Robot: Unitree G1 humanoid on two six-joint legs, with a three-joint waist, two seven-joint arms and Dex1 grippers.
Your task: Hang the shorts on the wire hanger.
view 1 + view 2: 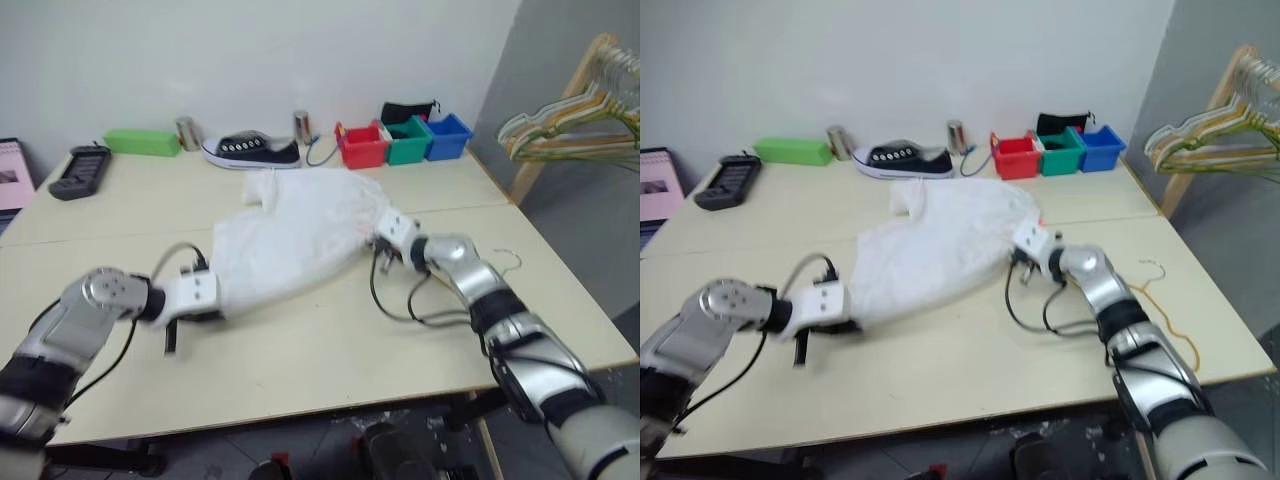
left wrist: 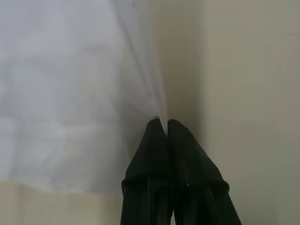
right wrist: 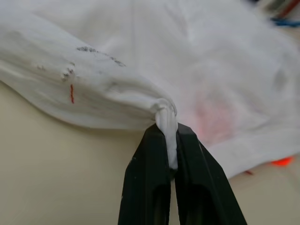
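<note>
White shorts | both grippers, left, right, pinch edges | wire hanger arm-hidden partly

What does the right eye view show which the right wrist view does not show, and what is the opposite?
Right eye view alone: the wire hanger lying on the table beside the right arm, the left gripper pinching the shorts' near corner, the sneaker, the coloured bins.

Right wrist view alone: the bunched fold of white cloth clamped between the black fingers, small dark marks, a pink tint showing through.

Both: the shorts held by the right gripper.
</note>
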